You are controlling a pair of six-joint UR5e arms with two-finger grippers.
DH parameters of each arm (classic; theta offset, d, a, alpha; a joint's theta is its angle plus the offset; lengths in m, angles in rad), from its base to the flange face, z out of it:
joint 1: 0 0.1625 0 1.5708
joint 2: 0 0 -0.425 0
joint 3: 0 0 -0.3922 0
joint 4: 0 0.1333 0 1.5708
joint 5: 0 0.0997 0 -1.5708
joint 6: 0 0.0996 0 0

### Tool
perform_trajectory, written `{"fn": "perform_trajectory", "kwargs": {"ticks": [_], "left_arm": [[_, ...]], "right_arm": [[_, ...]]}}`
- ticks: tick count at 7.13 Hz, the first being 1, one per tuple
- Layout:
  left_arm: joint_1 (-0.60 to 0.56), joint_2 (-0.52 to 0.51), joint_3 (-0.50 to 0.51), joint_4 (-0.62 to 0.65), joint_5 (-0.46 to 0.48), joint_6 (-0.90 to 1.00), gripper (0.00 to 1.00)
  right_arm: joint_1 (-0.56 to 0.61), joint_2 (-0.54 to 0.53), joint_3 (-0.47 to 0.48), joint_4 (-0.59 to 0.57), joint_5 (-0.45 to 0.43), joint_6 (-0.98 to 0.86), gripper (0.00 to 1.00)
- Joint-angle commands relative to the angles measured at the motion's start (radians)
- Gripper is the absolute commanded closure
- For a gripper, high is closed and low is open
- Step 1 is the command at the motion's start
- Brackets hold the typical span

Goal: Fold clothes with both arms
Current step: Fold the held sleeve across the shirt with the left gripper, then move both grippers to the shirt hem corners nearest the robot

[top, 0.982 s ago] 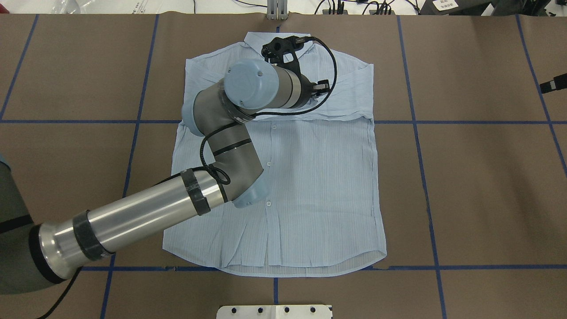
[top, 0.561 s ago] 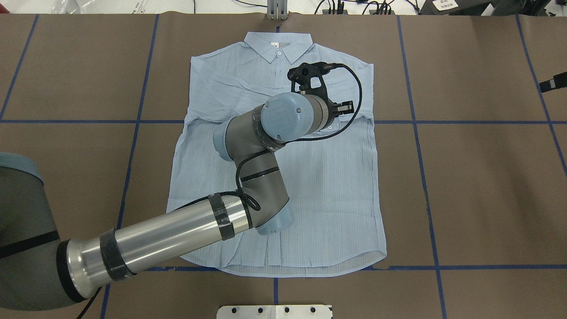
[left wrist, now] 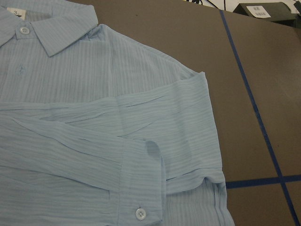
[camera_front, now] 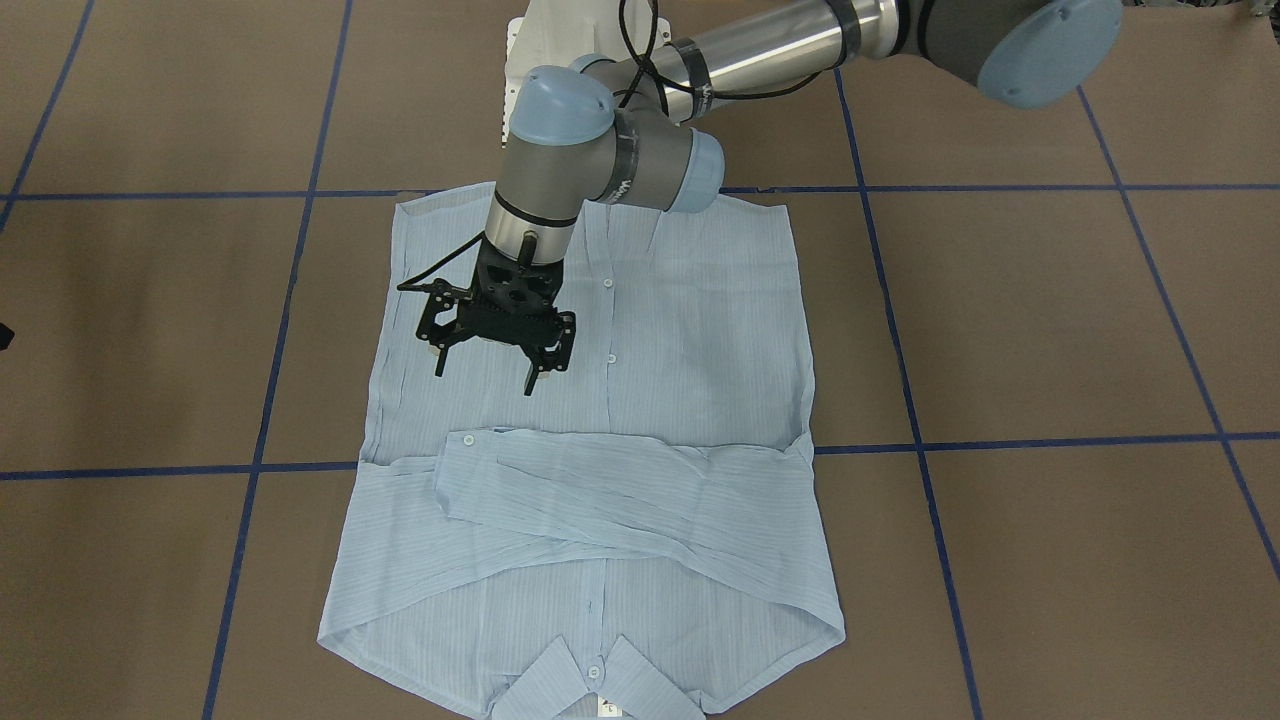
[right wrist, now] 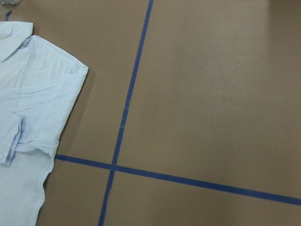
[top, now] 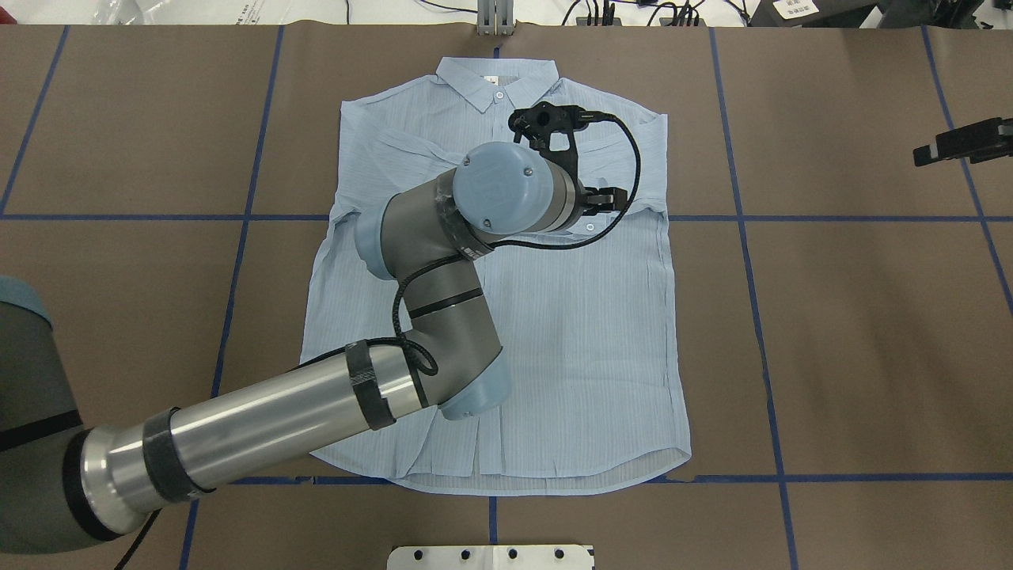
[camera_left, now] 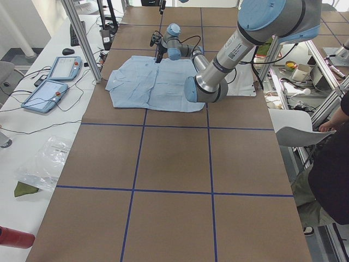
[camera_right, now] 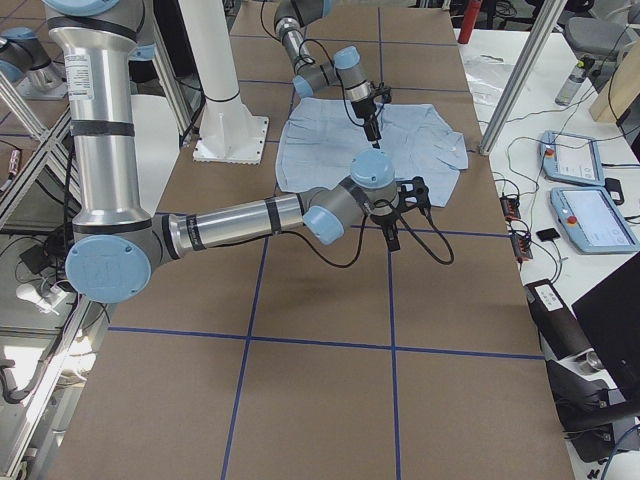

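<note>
On table [top: 870,332], I count one shirt [camera_front: 700,330], flat, front up, collar [top: 497,79] at edge far from robot. Two sleeves folded across chest, one cuff [left wrist: 141,188] lying on top. Two arms working. Left arm [top: 261,419] reaches over shirt. Left gripper [camera_front: 485,375] hangs above shirt body near sleeve fold, jaws spread, nothing held. Right arm [camera_right: 230,220] high over table. Right gripper [camera_right: 395,225] off shirt, just beside its shoulder edge, jaws spread. Left wrist view shows two white buttons clearly: one at collar, one on cuff.
</note>
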Motion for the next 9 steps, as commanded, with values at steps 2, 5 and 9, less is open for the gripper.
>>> {"fn": "perform_trajectory", "kwargs": {"ticks": [2, 5, 9], "left_arm": [[-0.03, 0.356, -0.432, 0.134, -0.029, 0.174, 0.0], [-0.032, 0.711, -0.712, 0.124, -0.092, 0.193, 0.0], [0.084, 1.021, -0.768, -0.143, -0.031, -0.045, 0.0]], "right_arm": [[-0.318, -0.052, 0.202, 0.026, -0.267, 0.395, 0.0], [-0.681, -0.175, 0.368, 0.016, -0.589, 0.662, 0.0], [-0.998, -0.168, 0.415, -0.141, -0.9, 0.82, 0.0]]}}
